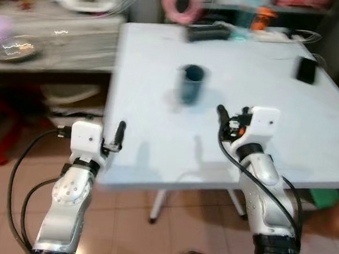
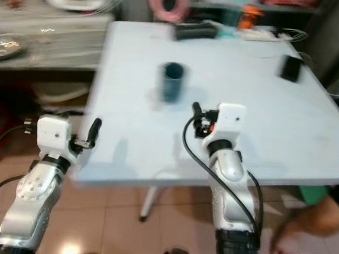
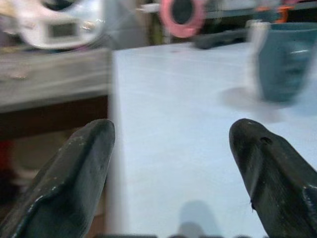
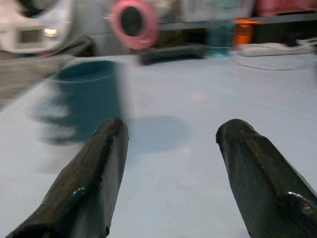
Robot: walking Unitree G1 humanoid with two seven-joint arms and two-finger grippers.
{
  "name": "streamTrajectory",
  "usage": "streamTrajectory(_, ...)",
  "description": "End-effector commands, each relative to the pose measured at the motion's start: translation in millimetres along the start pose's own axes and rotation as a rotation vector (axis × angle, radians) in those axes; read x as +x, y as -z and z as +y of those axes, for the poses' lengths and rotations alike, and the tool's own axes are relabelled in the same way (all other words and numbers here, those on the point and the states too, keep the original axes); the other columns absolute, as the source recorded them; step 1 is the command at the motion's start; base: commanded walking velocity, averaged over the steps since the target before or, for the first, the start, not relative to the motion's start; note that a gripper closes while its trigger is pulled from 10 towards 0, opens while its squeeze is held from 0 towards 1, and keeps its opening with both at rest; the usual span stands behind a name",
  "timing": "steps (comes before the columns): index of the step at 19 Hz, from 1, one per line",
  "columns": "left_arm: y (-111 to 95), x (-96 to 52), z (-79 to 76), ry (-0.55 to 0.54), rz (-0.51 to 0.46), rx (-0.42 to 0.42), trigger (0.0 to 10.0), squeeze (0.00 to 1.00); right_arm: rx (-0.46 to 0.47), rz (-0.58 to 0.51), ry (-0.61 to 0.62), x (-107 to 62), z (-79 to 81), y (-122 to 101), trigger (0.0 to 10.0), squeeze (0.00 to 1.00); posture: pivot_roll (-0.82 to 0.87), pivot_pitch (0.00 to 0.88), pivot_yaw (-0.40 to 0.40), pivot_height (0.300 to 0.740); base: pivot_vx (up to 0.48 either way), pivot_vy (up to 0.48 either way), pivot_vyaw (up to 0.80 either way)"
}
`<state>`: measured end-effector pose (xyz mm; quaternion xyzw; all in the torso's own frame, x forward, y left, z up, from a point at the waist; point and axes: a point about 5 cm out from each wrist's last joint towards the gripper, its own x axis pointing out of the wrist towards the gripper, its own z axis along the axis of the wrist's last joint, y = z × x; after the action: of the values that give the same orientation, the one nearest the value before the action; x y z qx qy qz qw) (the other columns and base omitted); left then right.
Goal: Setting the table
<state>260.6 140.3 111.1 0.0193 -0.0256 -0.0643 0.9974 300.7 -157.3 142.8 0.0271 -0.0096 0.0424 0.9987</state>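
The teal cup [image 1: 191, 84] stands upright on the table [image 1: 312, 127] ahead of our right end effector [image 4: 171, 163] and well ahead-right of our left end effector [image 3: 173, 173], both raised with fingers apart, empty, presumably poised to reach it.

A dark teal, slightly tapered cup [image 1: 191, 84] with an open top stands upright on the pale blue-white square tabletop [image 1: 288, 131], toward the table's far middle and a little to the robot's left, well apart from every edge, its outline motion-blurred.
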Motion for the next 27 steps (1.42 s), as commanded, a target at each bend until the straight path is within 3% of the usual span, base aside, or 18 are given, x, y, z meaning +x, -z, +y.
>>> streamTrajectory(1, -0.5, -3.2, 7.6, -0.022, 0.002, 0.023, 10.0, 0.00, 0.008, -0.018, -0.017, 1.2, 4.9, -4.7, 10.0, 0.00, 0.00, 0.070, 0.009, 0.740, 0.000, 0.000, 0.00)
streamTrajectory(7, -0.8, -11.7, 8.9, -0.016, 0.024, 0.035, 10.0, 0.00, -0.036, -0.034, -0.052, 19.8, 9.9, -12.7, 10.0, 0.00, 0.02, 0.130, 0.026, 0.740, 0.000, 0.000, 0.09)
streamTrajectory(11, -3.3, -21.8, 12.3, -0.011, 0.041, 0.051, 10.0, 0.00, 0.016, -0.038, -0.027, 43.9, 18.9, -23.0, 10.0, 0.00, 0.07, 0.181, 0.033, 0.740, 0.000, 0.000, 0.47)
streamTrajectory(16, -5.6, -33.0, 13.6, 0.000, 0.067, 0.060, 10.0, 0.00, 0.017, -0.019, -0.054, 61.0, 29.0, -26.6, 10.0, 0.00, 0.09, 0.230, 0.040, 0.740, 0.000, 0.000, 0.00)
streamTrajectory(22, -8.0, -39.7, 14.7, 0.023, 0.091, 0.069, 10.0, 0.00, 0.024, -0.064, -0.007, 78.7, 24.2, -44.1, 10.0, 0.00, 0.11, 0.264, 0.049, 0.740, 0.000, 0.000, 0.00)
streamTrajectory(23, -8.7, -39.8, 15.1, 0.026, 0.093, 0.069, 10.0, 0.00, 0.026, -0.081, 0.015, 81.2, 20.2, -47.3, 0.0, 0.00, 0.11, 0.266, 0.051, 0.740, 0.000, 0.000, 0.00)
streamTrajectory(27, -10.4, -40.3, 13.6, 0.035, 0.092, 0.065, 10.0, 0.00, 0.031, -0.093, 0.028, 83.5, 11.5, -50.6, 0.0, 0.00, 0.12, 0.266, 0.053, 0.740, 0.000, 0.000, 0.00)
